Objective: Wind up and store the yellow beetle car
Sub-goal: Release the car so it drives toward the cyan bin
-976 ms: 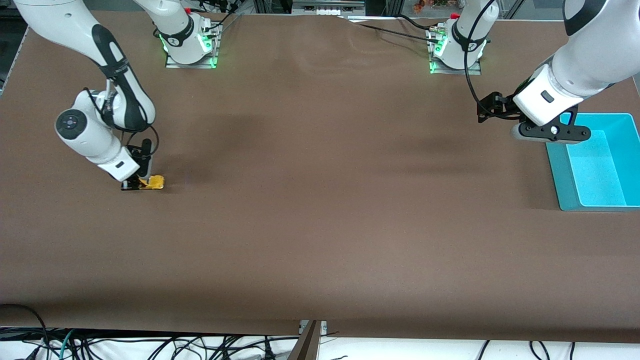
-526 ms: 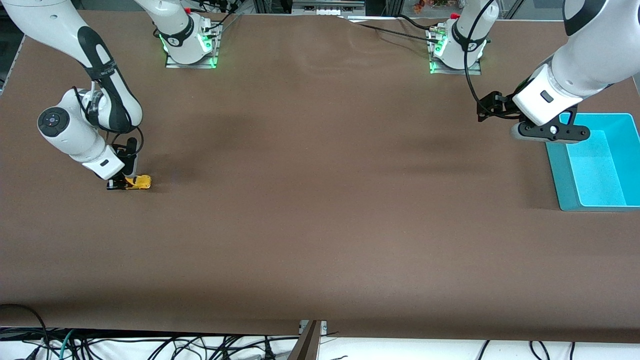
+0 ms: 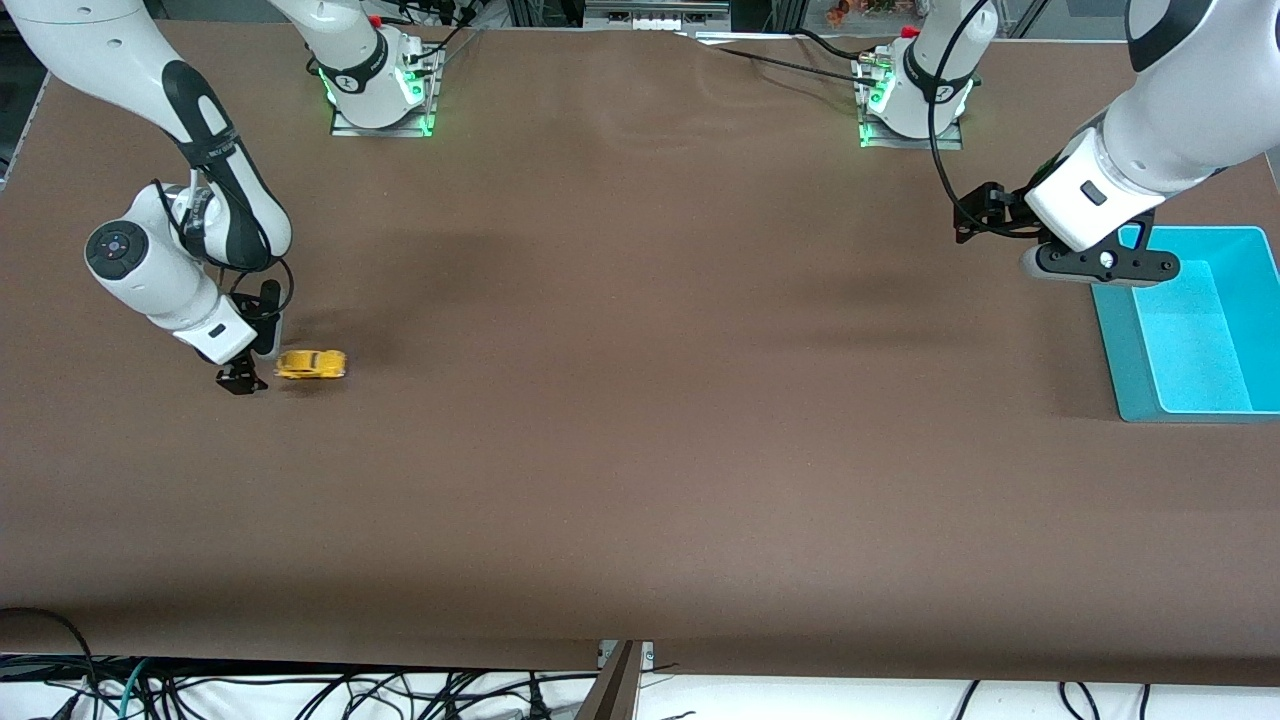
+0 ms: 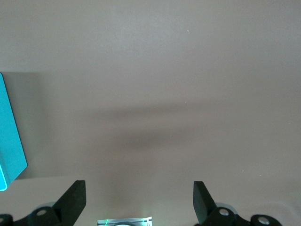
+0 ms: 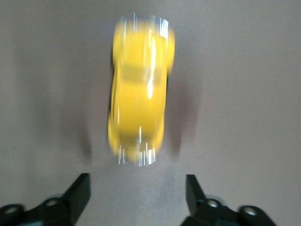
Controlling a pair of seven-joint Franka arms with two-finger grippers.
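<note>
The yellow beetle car (image 3: pixel 311 364) stands on its wheels on the brown table near the right arm's end. In the right wrist view the car (image 5: pixel 141 94) is smeared by motion and lies clear of the fingertips. My right gripper (image 3: pixel 243 377) hangs low just beside the car, on the side toward the right arm's end of the table. It is open (image 5: pixel 137 183) with nothing between its fingers. My left gripper (image 3: pixel 985 213) waits open (image 4: pixel 139 190) over bare table beside the bin.
A teal bin (image 3: pixel 1112 340) with nothing visible inside it stands at the left arm's end of the table; its corner (image 4: pixel 10 136) shows in the left wrist view. Brown tabletop stretches between the car and the bin.
The right gripper dragged the car toward the right arm's end, then opened and let go. The car now rolls away toward the left arm's end. The left arm has not moved.
</note>
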